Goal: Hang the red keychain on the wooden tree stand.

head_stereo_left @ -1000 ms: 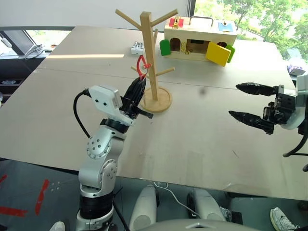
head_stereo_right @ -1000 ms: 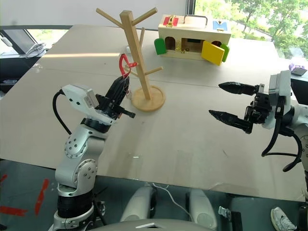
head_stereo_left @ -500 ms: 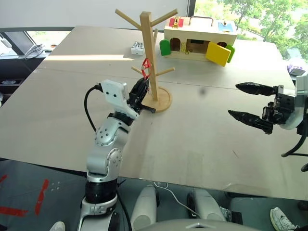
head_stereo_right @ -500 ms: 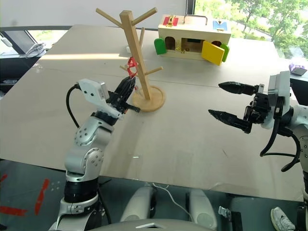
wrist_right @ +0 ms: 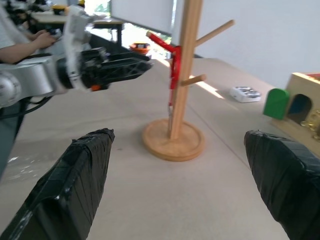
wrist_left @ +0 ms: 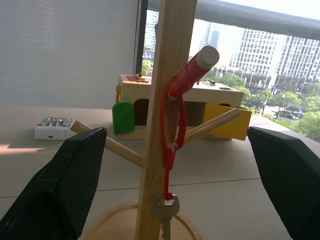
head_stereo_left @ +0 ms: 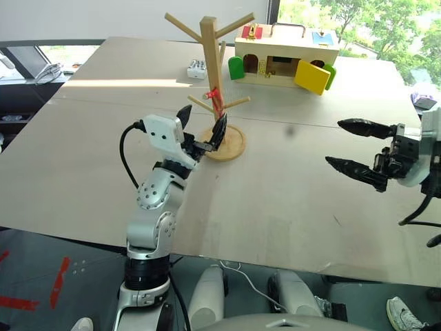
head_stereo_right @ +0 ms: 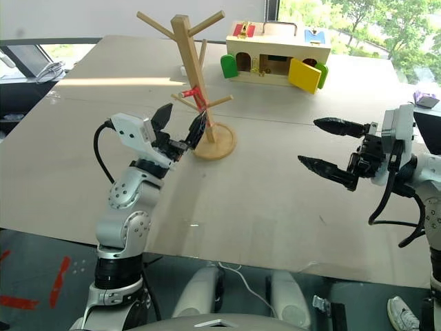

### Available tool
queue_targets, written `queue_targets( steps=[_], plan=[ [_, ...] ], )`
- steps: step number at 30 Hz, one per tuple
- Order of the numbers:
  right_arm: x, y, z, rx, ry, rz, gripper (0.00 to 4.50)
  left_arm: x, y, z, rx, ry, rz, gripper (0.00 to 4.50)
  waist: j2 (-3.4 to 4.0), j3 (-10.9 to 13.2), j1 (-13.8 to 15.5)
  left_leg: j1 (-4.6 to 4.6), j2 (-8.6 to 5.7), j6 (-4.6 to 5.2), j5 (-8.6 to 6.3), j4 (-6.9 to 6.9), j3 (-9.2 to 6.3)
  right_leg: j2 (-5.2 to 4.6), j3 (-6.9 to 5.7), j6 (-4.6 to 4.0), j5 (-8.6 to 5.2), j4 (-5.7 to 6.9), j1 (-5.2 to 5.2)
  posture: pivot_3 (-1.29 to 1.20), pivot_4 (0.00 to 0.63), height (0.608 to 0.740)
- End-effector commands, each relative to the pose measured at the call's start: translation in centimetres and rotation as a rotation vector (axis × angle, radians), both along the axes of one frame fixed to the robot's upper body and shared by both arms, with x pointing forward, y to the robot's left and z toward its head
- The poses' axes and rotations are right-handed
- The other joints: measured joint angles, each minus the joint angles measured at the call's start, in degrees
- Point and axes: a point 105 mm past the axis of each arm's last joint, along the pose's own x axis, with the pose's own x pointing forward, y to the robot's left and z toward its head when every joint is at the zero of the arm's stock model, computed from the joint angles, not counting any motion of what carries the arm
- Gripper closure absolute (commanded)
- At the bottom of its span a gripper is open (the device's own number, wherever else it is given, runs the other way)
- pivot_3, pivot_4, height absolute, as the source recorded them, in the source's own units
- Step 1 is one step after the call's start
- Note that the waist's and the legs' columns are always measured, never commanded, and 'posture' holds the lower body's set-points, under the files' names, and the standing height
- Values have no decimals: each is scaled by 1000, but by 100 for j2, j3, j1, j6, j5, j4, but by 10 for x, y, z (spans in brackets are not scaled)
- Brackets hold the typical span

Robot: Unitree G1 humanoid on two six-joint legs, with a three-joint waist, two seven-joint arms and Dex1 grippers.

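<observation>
Table [head_stereo_left: 289, 207]: wide, pale, level. Toy box [head_stereo_left: 286, 58] with coloured doors at the far side; small white battery case [head_stereo_left: 197, 68] near it, well apart from the work.

Stand [head_stereo_left: 215, 83]: pale wood pole on a round disc base, upright, pegs angled upward. Judged top-heavy and light; a sideways knock could tip it.

Left gripper [head_stereo_left: 202, 125]: fingers spread wide, just short of the pole and well above the base, touching nothing visible. In the left wrist view the pole and loop sit between the two black fingers [wrist_left: 60, 185], with clear gaps on both sides.

Right gripper [head_stereo_left: 358, 148]: fingers spread, empty, hovering over the table well to the right of the stand.

Keychain [wrist_left: 175, 117]: red loop hooked over a peg close to the pole, hanging straight down; a silvery key [wrist_left: 166, 210] dangles at its lower end, above the base. Hung, by the look of it.

Handling, judged: loop thin, soft, very light; it would swing or slip off the peg if brushed. If regripped, pinch the cord just above the key, not the key itself, which looks smooth and slippery.
</observation>
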Motion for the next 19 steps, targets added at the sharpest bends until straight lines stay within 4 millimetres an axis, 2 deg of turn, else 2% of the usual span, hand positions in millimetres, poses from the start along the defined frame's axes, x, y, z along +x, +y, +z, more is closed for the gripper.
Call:
queue_targets(
  steps=[1, 3, 7, 10, 14, 19],
  plan=[
    [29, -14, -11, 147, -24, -277, 0, 0, 37, -25, 22, 60, 147, 60, -1, -1, -13, 1, 1, 0, 0, 1, 0, 1, 1, 0, 0, 1, 0, 0, 150, 740],
    [43, -20, -25, 222, -18, -419, 0, 6, 56, -43, 46, 118, 211, 60, 0, -1, -16, 9, 1, -1, 0, -1, 2, 2, 2, 0, 0, 11, 0, 0, 150, 740],
    [61, -28, -55, 260, -4, -649, 0, 18, 89, -57, 39, 170, 293, 60, 3, 1, 6, 5, -1, -1, 1, 0, 5, 0, 3, 0, 0, 16, -6, 0, 150, 740],
    [68, -32, -73, 260, -20, -779, 0, 24, 105, -66, 49, 192, 327, 60, 2, 0, 14, 0, -2, -1, 1, -1, 2, -1, -2, 0, 0, 13, -9, 0, 150, 740],
    [74, -40, -92, 222, -52, -918, 0, 31, 108, -78, 37, 217, 340, 60, 3, -1, 8, 1, -2, -2, 1, -6, 5, -3, 1, -1, 0, 13, -12, 0, 150, 740],
    [78, -50, -105, 211, -60, -1008, 0, 33, 96, -84, 31, 222, 324, 60, 4, -1, 4, 2, -2, -2, 1, -6, 6, -3, 2, -1, 0, 15, -11, 0, 150, 740]
  ],
)
